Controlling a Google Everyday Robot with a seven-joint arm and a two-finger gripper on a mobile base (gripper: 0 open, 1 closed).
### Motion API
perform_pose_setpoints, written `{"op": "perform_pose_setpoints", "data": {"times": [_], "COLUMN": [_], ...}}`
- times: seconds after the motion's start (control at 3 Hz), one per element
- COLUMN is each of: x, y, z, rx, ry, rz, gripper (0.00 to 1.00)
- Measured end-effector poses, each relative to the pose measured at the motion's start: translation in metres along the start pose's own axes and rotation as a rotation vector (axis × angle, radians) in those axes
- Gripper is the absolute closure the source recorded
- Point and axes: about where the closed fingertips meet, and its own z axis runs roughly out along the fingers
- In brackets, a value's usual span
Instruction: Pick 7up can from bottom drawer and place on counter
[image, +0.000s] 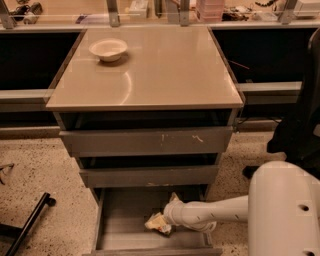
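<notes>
I cannot make out the 7up can; if it is here, it is hidden at my gripper (160, 221), which sits low inside the open bottom drawer (120, 216), near its front. I cannot tell whether my gripper is apart or clamped. Well above it, the counter (165, 75) carries a white bowl (108, 49) and no can. I judge the reach made, with lifting and placing left.
</notes>
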Motion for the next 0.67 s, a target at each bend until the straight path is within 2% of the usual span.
{"op": "perform_pose_setpoints", "data": {"times": [0.33, 0.67], "x": [0.0087, 0.0092], "y": [-0.0119, -0.0118], "z": [0.0229, 0.0232], "rx": [0.019, 0.019], "ry": [-0.035, -0.033], "rz": [0.039, 0.04], "gripper": [0.0, 0.0]}}
